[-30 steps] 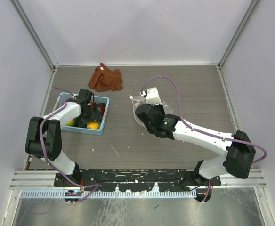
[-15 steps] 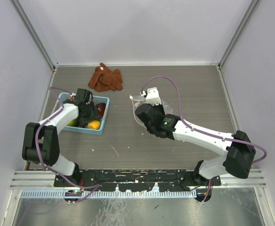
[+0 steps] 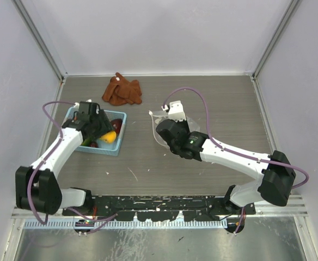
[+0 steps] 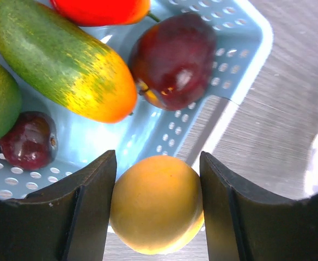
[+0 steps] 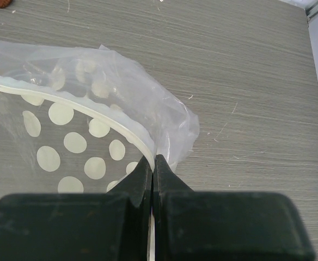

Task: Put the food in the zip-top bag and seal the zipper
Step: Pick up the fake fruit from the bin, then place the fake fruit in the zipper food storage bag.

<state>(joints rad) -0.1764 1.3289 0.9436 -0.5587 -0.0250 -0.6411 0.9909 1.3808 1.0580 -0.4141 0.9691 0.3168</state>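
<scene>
My left gripper [image 4: 157, 185] is shut on a yellow-orange toy fruit [image 4: 157, 203] and holds it over the light-blue basket [image 4: 246, 60]; from above the fruit [image 3: 109, 137] shows at the basket's right side. In the basket lie a green-orange fruit [image 4: 61, 60], a red one [image 4: 99, 10], a dark purple one [image 4: 175, 61] and a small dark one [image 4: 29, 139]. My right gripper [image 5: 153, 163] is shut on the zipper [image 5: 93, 117] of the clear dotted zip-top bag [image 5: 77, 147], which lies at the table's middle [image 3: 160, 120].
A brown cloth [image 3: 123, 90] lies at the back of the table. The basket [image 3: 74, 115] stands at the left near the wall. Bare wood-grain table lies between basket and bag.
My left gripper has risen out of the basket with the yellow-orange fruit in it. The right arm and bag have not moved.
</scene>
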